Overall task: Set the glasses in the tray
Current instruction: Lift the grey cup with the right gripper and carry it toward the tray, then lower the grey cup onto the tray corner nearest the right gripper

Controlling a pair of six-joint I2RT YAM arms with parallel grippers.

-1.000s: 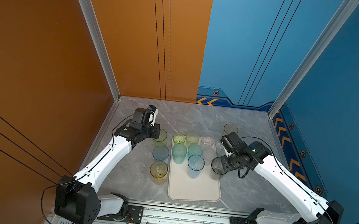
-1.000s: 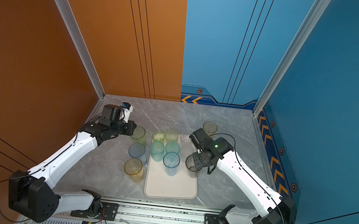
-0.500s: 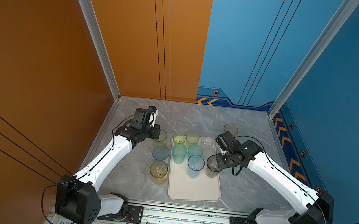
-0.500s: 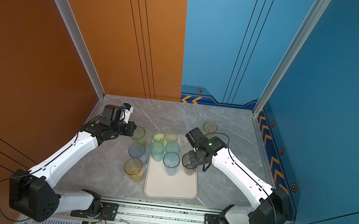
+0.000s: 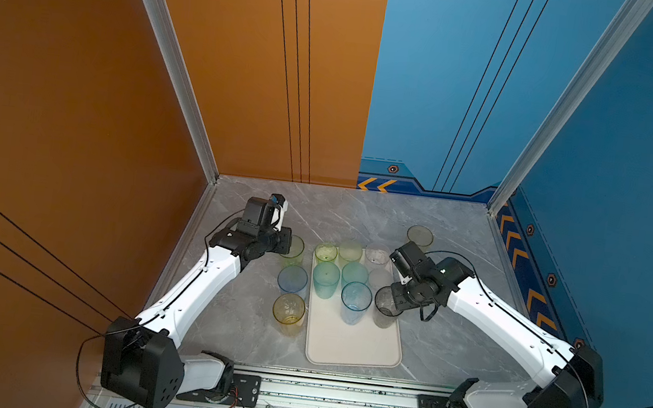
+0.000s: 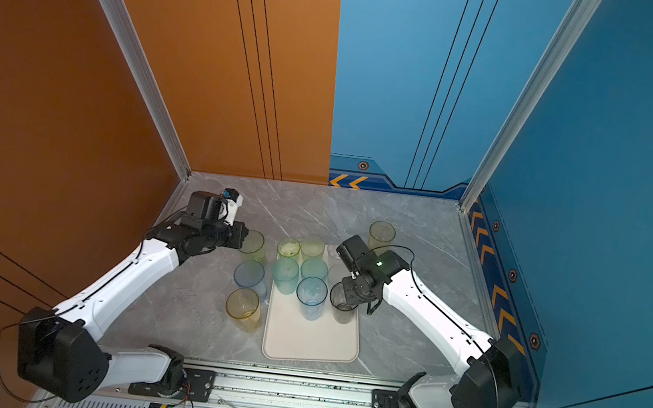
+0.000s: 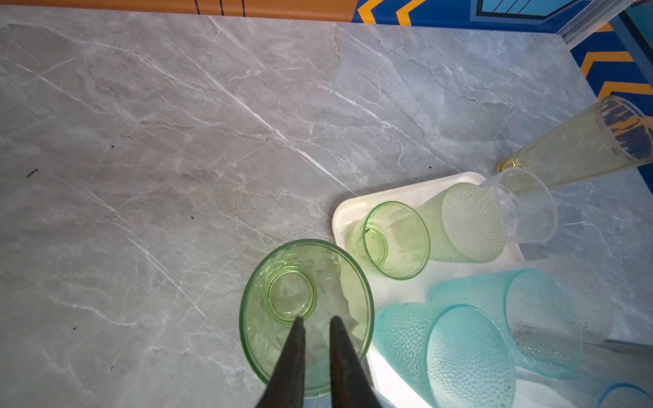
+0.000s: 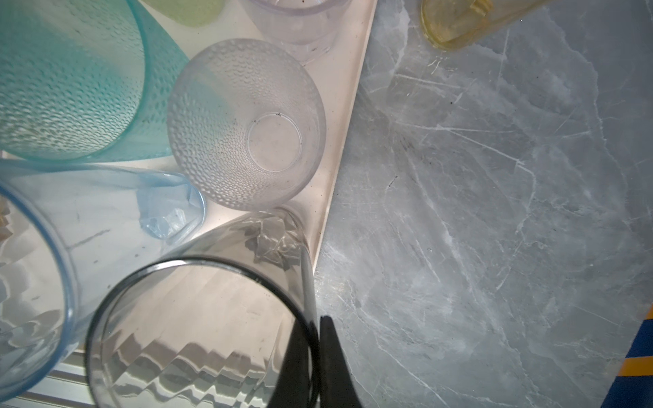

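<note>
- Our right gripper (image 8: 312, 326) pinches the rim of the smoky grey glass (image 5: 382, 316), with one finger inside the wall and one outside.
- A second ago this glass hung at the right edge of the tray (image 5: 355, 344), partly out over the table (image 5: 437, 351). Now it is further in, over the tray and just beside the pale blue glass (image 5: 355, 304).
- In the right wrist view its base lies inside the tray's right rim, next to the frosted clear glass (image 8: 243, 123). We cannot tell whether it touches the tray floor.
- The right arm's wrist has swung in toward the middle with the glass.
- Our left gripper (image 7: 317, 319) has not moved. It hangs over the green glass (image 7: 305, 303), which stands on the table just off the tray's far left corner. Its fingers stand a little apart with a narrow gap, and we see nothing pinched between them.
- Left of the tray, the blue glass (image 5: 292, 280) and the amber glass (image 5: 288, 311) stay on the table. The yellow glass (image 5: 420, 235) stays at the far right.
- The other glasses on the tray stand as before.
</note>
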